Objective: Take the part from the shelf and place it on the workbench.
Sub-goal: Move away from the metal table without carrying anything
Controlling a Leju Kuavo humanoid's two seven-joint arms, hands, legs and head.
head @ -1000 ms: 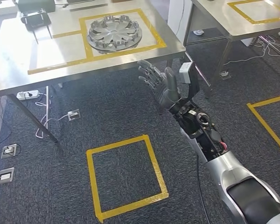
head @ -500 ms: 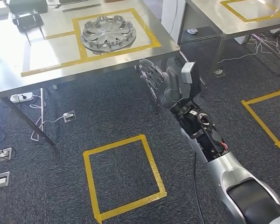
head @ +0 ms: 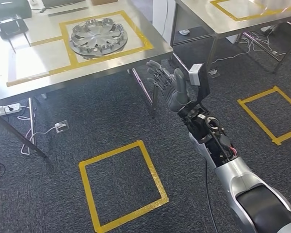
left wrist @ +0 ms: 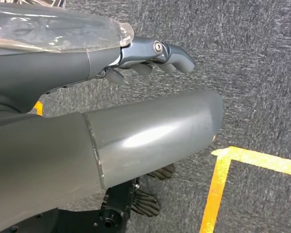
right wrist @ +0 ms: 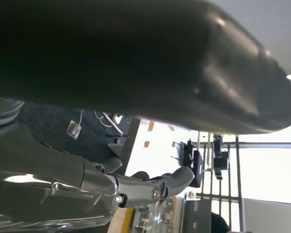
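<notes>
1. No brand, label or readable writing can be made out on any surface.
2. The right hand (head: 168,85) is raised in front of the workbench (head: 34,73), just below and beside its near corner; its fingers (head: 155,77) are spread apart and extended, nothing is held, and nothing is touched.
3. In the right wrist view the same hand (right wrist: 137,187) is seen with fingers straight and apart, with nothing between them.
4. The left hand (left wrist: 111,121) is seen hanging above the dark carpet (left wrist: 253,58); its thumb and fingers are extended, apart, and nothing is grasped.
5. One part (head: 99,36), a silver wheel cover, is seen lying flat on the workbench, inside a yellow taped rectangle (head: 140,36) on the tabletop.
6. Two steel tables are counted: the workbench and a second table (head: 224,22) to the right, which also bears a yellow taped outline.
7. Two yellow taped squares are counted on the carpet: one (head: 86,194) near the robot, and one (head: 257,119) further right.
8. One dark device (head: 10,24) is seen at the far left of the workbench.
</notes>
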